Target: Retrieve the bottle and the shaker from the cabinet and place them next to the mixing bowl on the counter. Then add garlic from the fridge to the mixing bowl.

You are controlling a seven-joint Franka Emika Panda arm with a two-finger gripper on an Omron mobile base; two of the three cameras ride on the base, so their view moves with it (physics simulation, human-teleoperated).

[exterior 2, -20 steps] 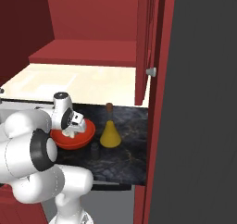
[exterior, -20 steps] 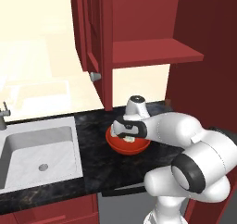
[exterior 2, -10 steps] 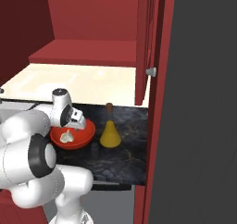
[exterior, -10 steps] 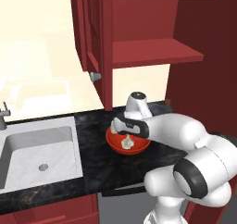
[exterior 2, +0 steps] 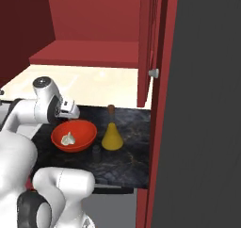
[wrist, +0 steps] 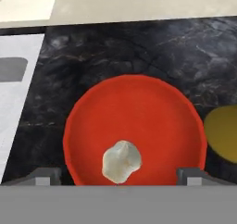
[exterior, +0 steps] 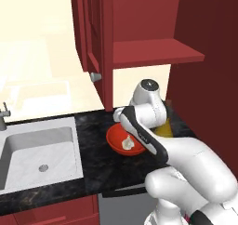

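You are looking at the gripper (wrist: 118,176) with its jaws spread wide and nothing between them; in the hand view the two fingertips (wrist: 44,176) stand far apart at the bottom, one on each side of the mixing bowl (wrist: 134,102). The garlic (wrist: 121,160) lies loose inside the bowl, on its floor toward the near rim, clear of both fingertips. In the left base view you see the same bulb (exterior: 127,144) resting in the bowl (exterior: 116,138), with the hand poised just above and behind it.

The bowl (exterior 2: 84,130) sits on the counter (exterior 2: 132,151), a little way from the steel sink (exterior: 37,149) (the black stone runs between them). Just beside the bowl, on the side away from the sink, stands the bottle (exterior 2: 112,135), upright, its yellow cone base close to the bowl's rim but apart from it; you catch its yellow edge (wrist: 222,133) at the right of the hand view. The shaker (exterior 2: 96,152) stands near both, in front of the gap between bowl and bottle, small and dark against the stone, so its outline is hard to read.

Above the counter the cabinet (exterior: 158,52) hangs with its door (exterior: 95,33) swung open, the silver knob (exterior: 95,76) at the door's lower edge, and its red shelf bare.
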